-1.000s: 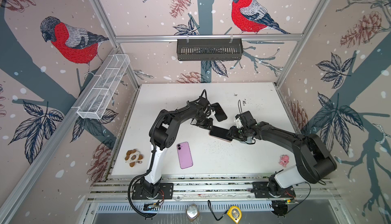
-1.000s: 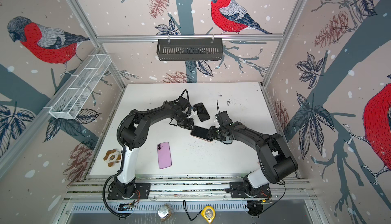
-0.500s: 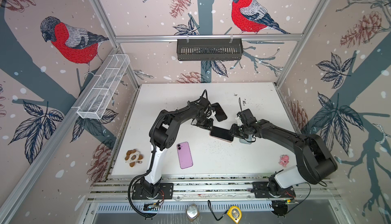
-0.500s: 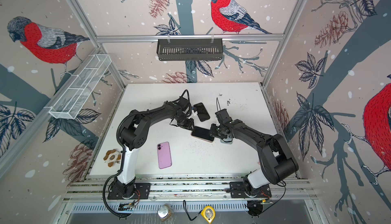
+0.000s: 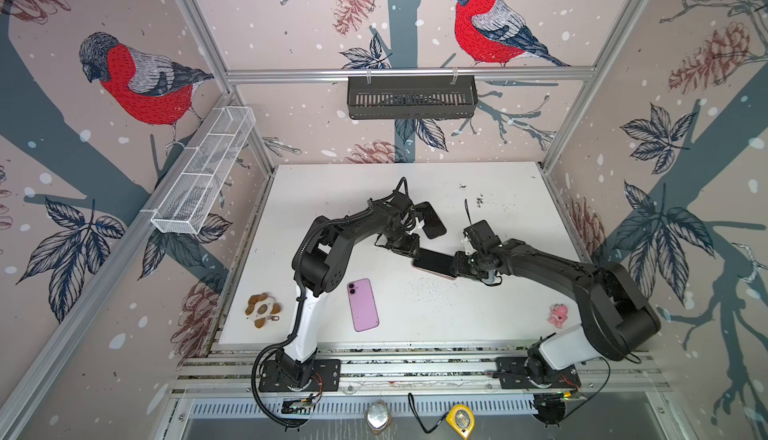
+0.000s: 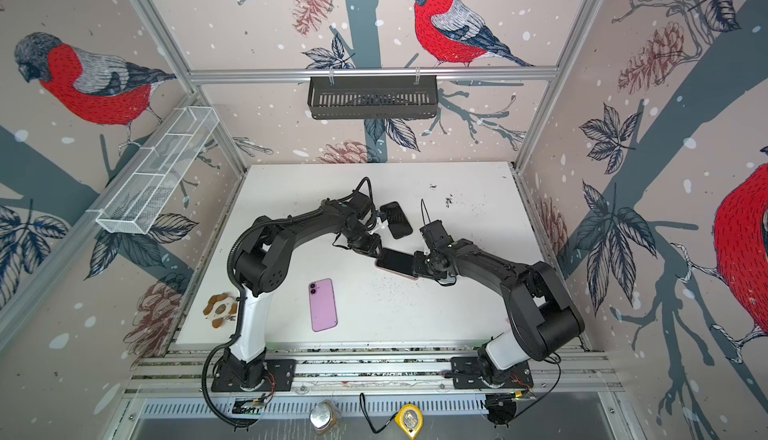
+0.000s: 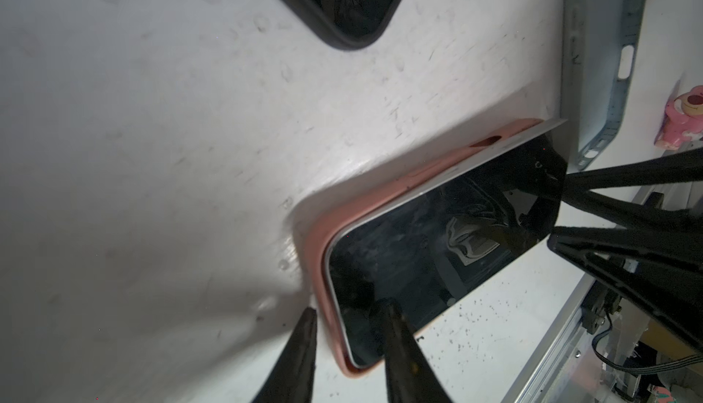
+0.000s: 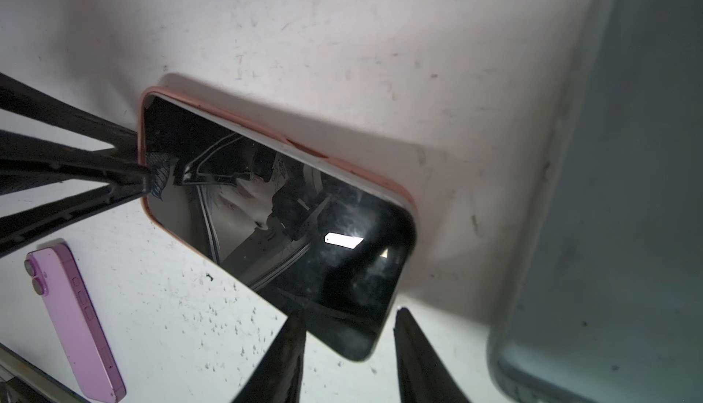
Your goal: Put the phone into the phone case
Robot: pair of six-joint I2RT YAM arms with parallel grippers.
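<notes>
Because the phone [image 8: 274, 207] sits only half home in the pink case [image 7: 317, 268], the 2 grippers work its 2 ends near the middle of the table [image 5: 415, 313]. The left gripper [image 7: 346, 308] straddles the seated end, fingers parted, 1 tip on the glass and 1 outside the case wall, probably to pin that end down. The right gripper [image 8: 348, 311] has its fingers spread about the other end, which tilts up clear of the case; whether they pinch it cannot be told. The phone shows a dark, smudged, mirror-like screen and a silver edge.
</notes>
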